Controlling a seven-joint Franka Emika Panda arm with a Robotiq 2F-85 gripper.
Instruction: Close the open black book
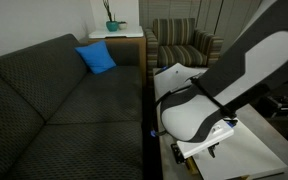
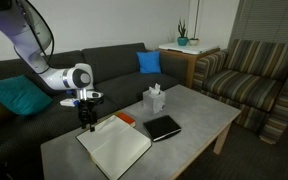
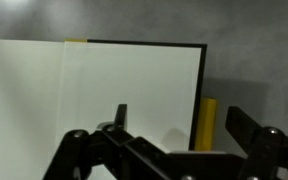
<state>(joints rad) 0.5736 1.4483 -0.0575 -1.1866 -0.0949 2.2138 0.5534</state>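
Note:
The black book (image 2: 114, 148) lies open on the grey table, its plain white pages up. In the wrist view its white pages (image 3: 94, 90) fill the left side, with a thin black cover edge and a yellow strip (image 3: 208, 122) along the right. It also shows in an exterior view (image 1: 246, 150), partly hidden by the arm. My gripper (image 3: 184, 125) is open and empty. It hangs just above the book's far edge (image 2: 87, 122), one finger over the page and one past the yellow strip.
A smaller black book (image 2: 163, 127) and a red-orange book (image 2: 126, 119) lie beside the open one. A tissue box (image 2: 155, 98) stands further back on the table (image 2: 199, 115). A dark sofa (image 2: 114, 70) with a blue cushion (image 2: 149, 62) runs behind, and a striped armchair (image 2: 254, 80) stands to the side.

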